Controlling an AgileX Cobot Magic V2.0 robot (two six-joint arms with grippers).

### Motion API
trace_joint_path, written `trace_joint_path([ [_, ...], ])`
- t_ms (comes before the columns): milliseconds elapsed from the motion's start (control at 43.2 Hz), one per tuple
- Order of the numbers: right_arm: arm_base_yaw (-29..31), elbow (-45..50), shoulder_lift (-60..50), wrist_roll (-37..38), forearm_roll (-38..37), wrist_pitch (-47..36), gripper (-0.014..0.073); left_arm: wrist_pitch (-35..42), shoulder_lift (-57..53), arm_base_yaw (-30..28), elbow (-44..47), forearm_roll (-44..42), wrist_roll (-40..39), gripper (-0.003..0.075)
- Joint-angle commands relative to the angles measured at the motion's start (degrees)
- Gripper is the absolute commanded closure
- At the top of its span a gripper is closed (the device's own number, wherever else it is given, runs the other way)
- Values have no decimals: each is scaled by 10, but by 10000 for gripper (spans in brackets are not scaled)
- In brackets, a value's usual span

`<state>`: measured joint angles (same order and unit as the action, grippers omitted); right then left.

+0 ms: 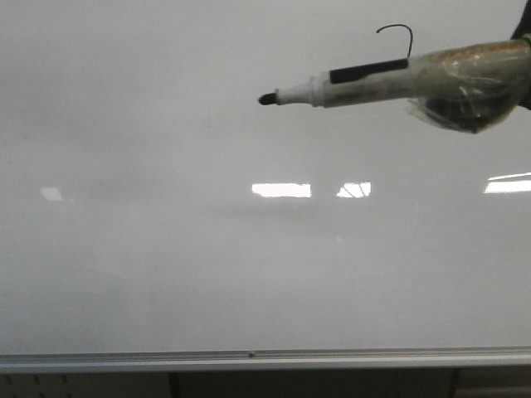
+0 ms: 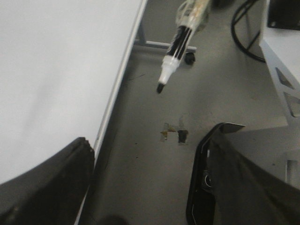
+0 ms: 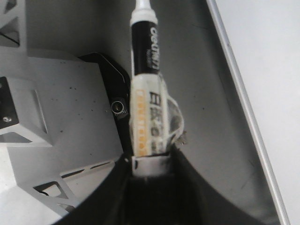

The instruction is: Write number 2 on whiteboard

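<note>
The whiteboard fills the front view, with its silver rail along the bottom. A thin black curved stroke, like the top of a digit 2, is on the board at the upper right. My right gripper is shut on a tape-wrapped black-and-white marker. The marker's black tip points left, below and left of the stroke. In the left wrist view the marker hangs apart from the board. My left gripper is open and empty beside the board's edge.
Bright rectangular light reflections lie across the board's middle. Below is grey floor with tape scraps, a caster wheel, a black cable and a white metal frame.
</note>
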<state>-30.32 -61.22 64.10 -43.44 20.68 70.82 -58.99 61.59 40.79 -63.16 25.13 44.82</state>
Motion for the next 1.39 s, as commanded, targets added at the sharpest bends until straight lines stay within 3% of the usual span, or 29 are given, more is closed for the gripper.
trace_joint_path([
  [0,-1,-20,-13,-31,53,-1,561,35,22,40,-30,23,2,227],
  [232,-1,-20,-13,-40,68,0,561,70,100,102,-66,23,2,227],
  [602,-1,-20,-13,-40,68,0,561,79,169,114,-89,23,2,241],
  [996,-1,-20,-13,-40,68,-1,550,80,173,114,-89,23,2,659],
  [1112,-1,-20,-13,-40,68,-1,453,80,173,114,-89,23,2,741],
  [1298,2,-22,-18,-21,53,-1,165,73,172,113,-89,22,-1,739],
  [1367,13,-22,-31,20,22,-1,151,71,167,107,-89,12,-18,739],
])
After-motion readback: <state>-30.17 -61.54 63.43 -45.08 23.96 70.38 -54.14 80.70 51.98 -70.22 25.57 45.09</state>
